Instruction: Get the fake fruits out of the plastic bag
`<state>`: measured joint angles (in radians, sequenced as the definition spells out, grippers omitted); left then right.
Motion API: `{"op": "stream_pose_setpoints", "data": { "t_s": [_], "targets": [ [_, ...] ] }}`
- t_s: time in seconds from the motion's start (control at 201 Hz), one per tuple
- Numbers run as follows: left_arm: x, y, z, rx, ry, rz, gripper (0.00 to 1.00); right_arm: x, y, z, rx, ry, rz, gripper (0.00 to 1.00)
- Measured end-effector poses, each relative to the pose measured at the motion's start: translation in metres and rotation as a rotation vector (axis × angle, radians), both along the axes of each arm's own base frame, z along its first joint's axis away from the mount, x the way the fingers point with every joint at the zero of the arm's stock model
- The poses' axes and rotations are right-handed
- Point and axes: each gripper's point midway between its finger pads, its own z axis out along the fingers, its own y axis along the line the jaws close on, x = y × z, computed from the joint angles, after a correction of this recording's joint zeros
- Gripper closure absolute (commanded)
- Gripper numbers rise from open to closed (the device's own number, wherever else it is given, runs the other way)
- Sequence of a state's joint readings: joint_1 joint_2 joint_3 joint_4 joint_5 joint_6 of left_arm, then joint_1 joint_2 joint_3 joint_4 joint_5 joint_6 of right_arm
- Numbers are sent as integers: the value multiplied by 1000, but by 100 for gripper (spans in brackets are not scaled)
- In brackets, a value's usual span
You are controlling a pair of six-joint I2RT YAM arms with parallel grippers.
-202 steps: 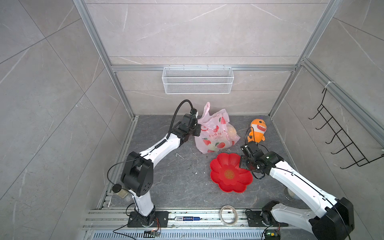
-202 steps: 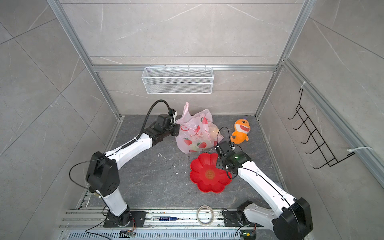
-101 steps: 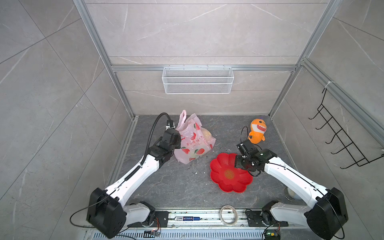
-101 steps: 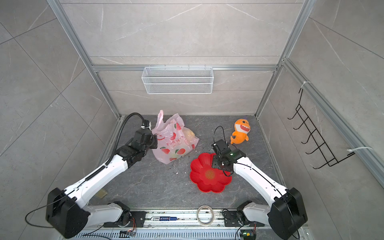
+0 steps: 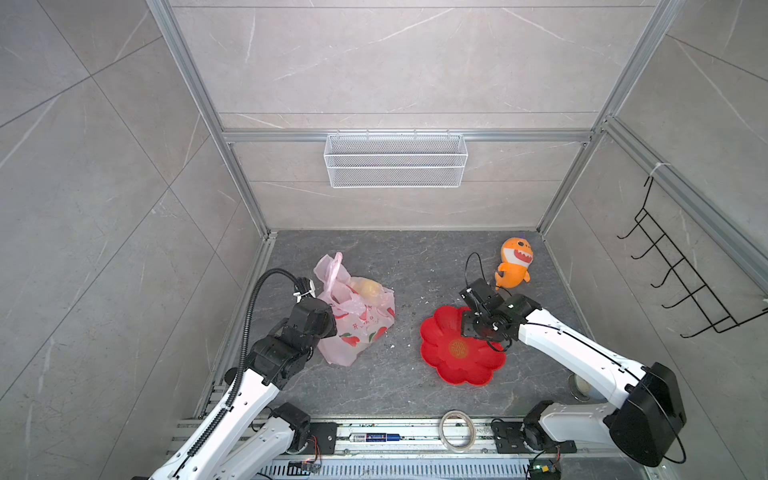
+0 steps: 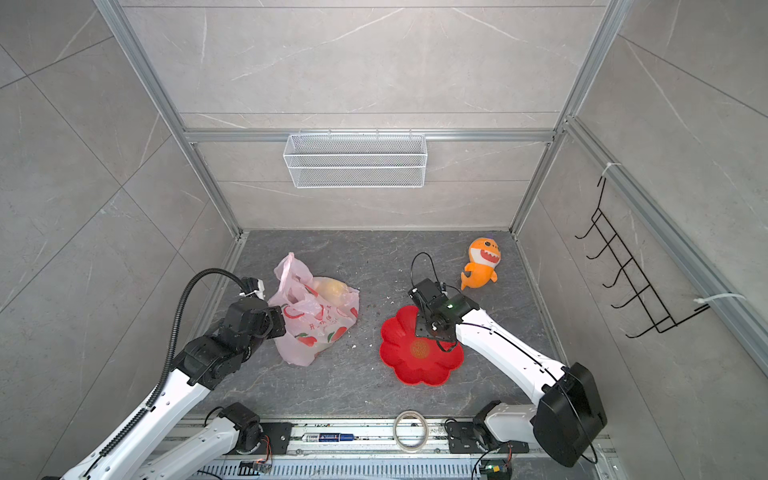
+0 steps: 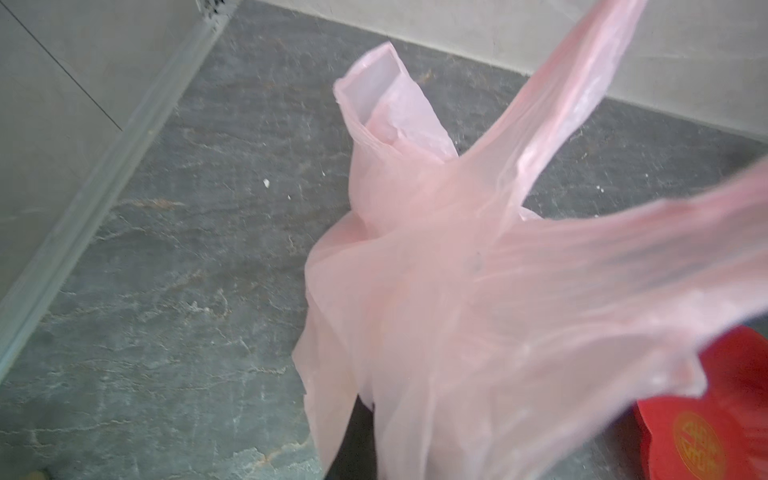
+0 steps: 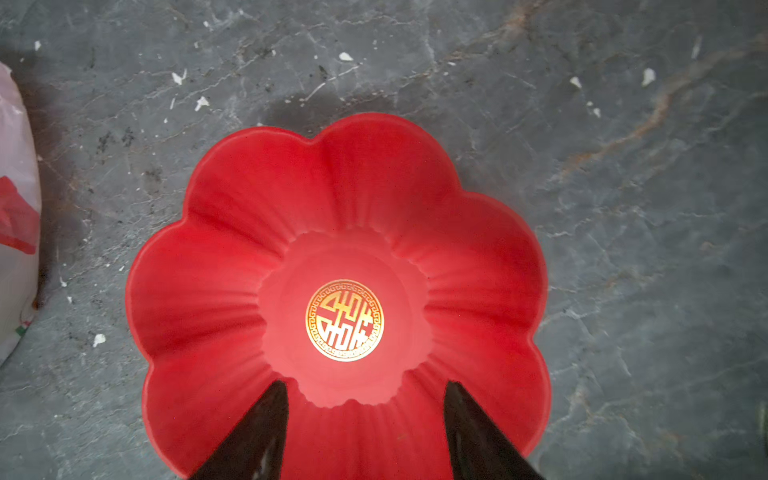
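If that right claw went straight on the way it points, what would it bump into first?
Probably the red flower dish: the right gripper points, open, straight into it.

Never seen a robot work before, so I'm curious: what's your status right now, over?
Left gripper shut on plastic bag. Right gripper open, empty, above red dish. Fake fruits inside bag, none out. Nothing in the way.

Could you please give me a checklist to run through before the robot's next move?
1. The left gripper shut on the plastic bag: ok, film pulled taut.
2. The right gripper open and empty: ok.
3. The red dish free to receive fruit: ok.
4. A fruit within reach: ok, a pale fruit shows at the bag's mouth.
5. Fruits out of the bag: not ok, none.
6. Number inside: cannot tell.
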<state>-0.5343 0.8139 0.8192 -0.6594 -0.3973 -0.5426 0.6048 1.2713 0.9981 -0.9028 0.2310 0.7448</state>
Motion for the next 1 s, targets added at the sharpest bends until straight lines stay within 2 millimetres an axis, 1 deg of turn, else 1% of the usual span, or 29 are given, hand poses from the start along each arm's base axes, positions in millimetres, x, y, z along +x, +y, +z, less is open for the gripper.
{"op": "stream_pose_setpoints", "data": {
  "t_s": [0.05, 0.139, 0.194, 0.358, 0.468, 0.538, 0.582, 0.672, 0.762, 1.001],
  "targets": [
    [1, -4, -6, -5, 25, -10, 100, -10, -11, 2, -2, -6, -37, 38],
    [2, -13, -13, -22, 57, -40, 91, -32, -30, 6, 0, -10, -108, 37],
    [3, -19, -16, -35, 68, -60, 88, -43, -38, 3, -2, 1, -142, 37],
    [3, -38, -19, -61, 89, -125, 84, -69, -58, -21, -45, 78, -239, 34],
    [1, -47, -19, -65, 87, -157, 84, -81, -66, -33, -51, 103, -285, 34],
    [0, -51, -16, -67, 83, -170, 83, -88, -69, -43, -50, 125, -309, 36],
    [1, -53, -14, -69, 79, -176, 82, -92, -70, -51, -46, 139, -321, 40],
    [1, -56, -11, -73, 71, -183, 79, -96, -69, -66, -19, 158, -352, 49],
    [1, -57, -10, -71, 69, -186, 75, -92, -63, -75, 28, 153, -376, 53],
    [8, -59, -5, -57, 64, -179, 74, -72, -44, -81, 140, 110, -401, 66]
  ]
}}
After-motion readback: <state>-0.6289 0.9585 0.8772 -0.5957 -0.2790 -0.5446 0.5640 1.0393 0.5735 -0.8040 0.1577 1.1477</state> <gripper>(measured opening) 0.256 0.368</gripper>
